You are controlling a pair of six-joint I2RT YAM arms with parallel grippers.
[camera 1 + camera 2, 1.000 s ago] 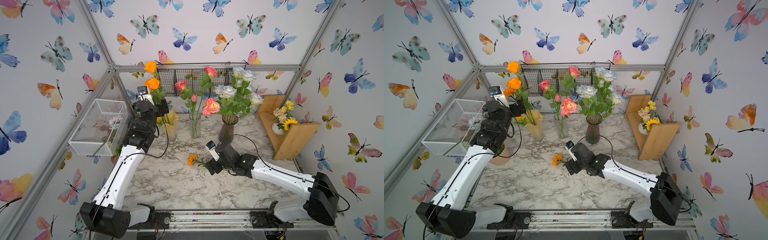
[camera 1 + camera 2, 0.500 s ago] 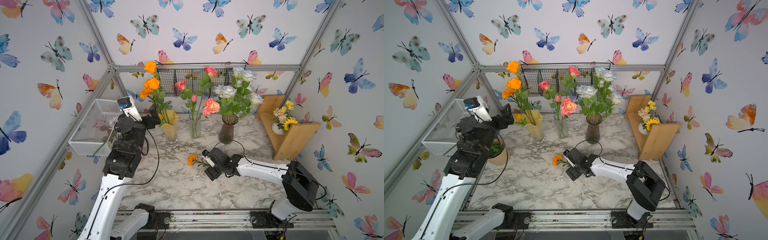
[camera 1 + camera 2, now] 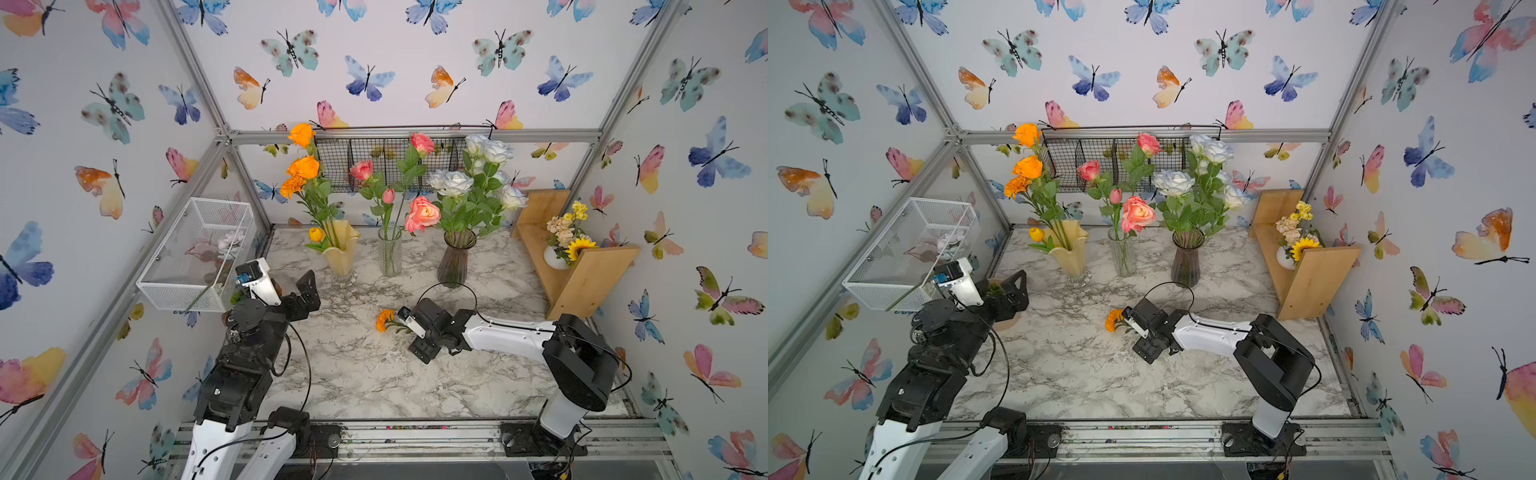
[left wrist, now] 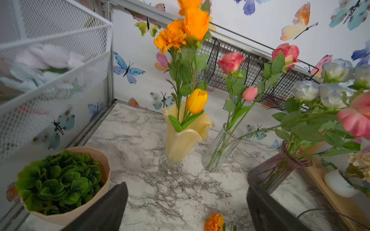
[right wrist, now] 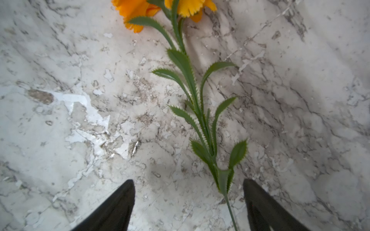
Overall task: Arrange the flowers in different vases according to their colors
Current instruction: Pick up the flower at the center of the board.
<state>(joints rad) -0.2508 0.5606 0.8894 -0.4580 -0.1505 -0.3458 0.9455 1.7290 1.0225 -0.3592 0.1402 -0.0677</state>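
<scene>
One orange marigold (image 3: 385, 320) lies flat on the marble table (image 3: 374, 382), out in front of the three vases. The right gripper (image 5: 188, 181) is low over the thin end of its stem. Its two black fingers (image 5: 120, 202) stand wide apart, one on each side of the stem. The stem lies nearer to one finger than to the other. The fingers do not squeeze it, so this gripper holds nothing. The bloom points away from the gripper, toward the left arm's side of the table. The left gripper (image 4: 187, 185) is wide open too and holds nothing. It hangs near the tan pot (image 4: 66, 217) with the green plant, beside the white wire basket (image 3: 195, 249). At the back, orange flowers (image 3: 303, 166) stand in the yellow vase (image 3: 341, 259). Pink flowers (image 3: 422, 214) stand in the clear vase (image 3: 390, 257). White flowers (image 3: 453, 183) stand in the purple vase (image 3: 455, 264). A second ago the left gripper was up high, right by the orange flowers at the yellow vase. Now it has pulled back and come down to the side. The right arm has moved too, and its gripper has come down closer to the stem. The marigold itself has not moved.
</scene>
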